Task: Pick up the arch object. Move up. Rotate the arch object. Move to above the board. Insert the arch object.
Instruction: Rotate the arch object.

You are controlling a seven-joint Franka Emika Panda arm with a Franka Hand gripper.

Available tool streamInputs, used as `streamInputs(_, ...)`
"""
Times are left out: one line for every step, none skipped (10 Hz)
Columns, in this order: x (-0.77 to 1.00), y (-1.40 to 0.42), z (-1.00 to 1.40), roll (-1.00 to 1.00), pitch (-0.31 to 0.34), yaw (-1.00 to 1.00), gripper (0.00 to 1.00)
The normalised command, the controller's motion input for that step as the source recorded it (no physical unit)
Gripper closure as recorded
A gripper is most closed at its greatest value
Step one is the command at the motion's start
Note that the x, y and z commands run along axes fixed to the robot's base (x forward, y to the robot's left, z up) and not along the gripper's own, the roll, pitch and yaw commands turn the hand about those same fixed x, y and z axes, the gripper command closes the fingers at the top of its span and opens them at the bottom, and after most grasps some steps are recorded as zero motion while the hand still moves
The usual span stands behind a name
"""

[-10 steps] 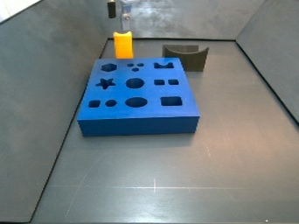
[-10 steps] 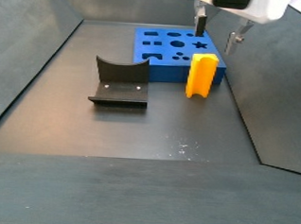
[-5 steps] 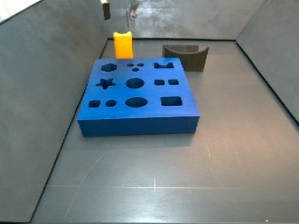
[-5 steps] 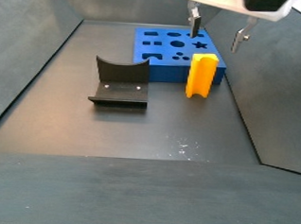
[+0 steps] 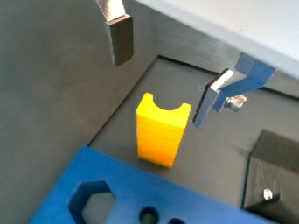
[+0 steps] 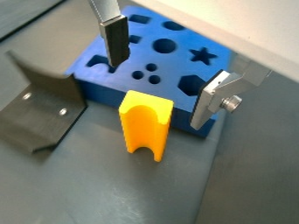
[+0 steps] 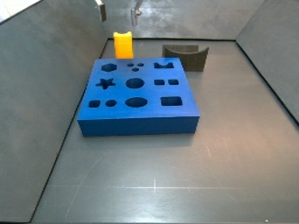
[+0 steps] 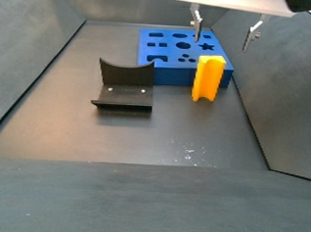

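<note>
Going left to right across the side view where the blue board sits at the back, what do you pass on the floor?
The fixture, then the arch object standing upright just right of it. The board lies behind, spanning both, so it has no clear place. The gripper hangs above, open.

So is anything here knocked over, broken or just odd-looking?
Nothing stands out. The arch object stands upright on the floor beside the board, which lies flat and looks undamaged. The fixture sits apart from both. The end effector hangs open above the arch object, holding nothing.
</note>
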Motion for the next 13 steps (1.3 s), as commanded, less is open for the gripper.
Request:
streamInputs(0.03,-0.01,-0.02,0.00,-0.024,1.00,0.00)
streamInputs(0.03,-0.01,-0.02,0.00,-0.030,1.00,0.00)
streamInputs(0.03,-0.01,-0.02,0.00,-0.030,0.67,0.00)
streamInputs(0.03,-0.01,-0.02,0.00,-0.030,0.52,0.00)
streamInputs(0.03,-0.01,-0.02,0.00,-0.029,0.25,0.00)
streamInputs(0.00,0.00,-1.00,0.00,0.000,0.00,0.00)
streamInputs(0.01,0.00,-1.00,0.00,-0.008,-0.06,0.00)
streamInputs(0.01,0.00,-1.00,0.00,-0.019,-0.06,0.00)
streamInputs(0.02,0.00,-1.00,-0.01,-0.035,-0.06,0.00)
streamInputs(0.02,0.00,-0.99,-0.01,-0.046,-0.04,0.00)
streamInputs(0.02,0.00,-0.89,-0.02,-0.048,-0.04,0.00)
streamInputs(0.02,0.00,-0.82,-0.02,-0.047,-0.03,0.00)
streamInputs(0.02,0.00,-0.69,-0.03,-0.050,-0.03,0.00)
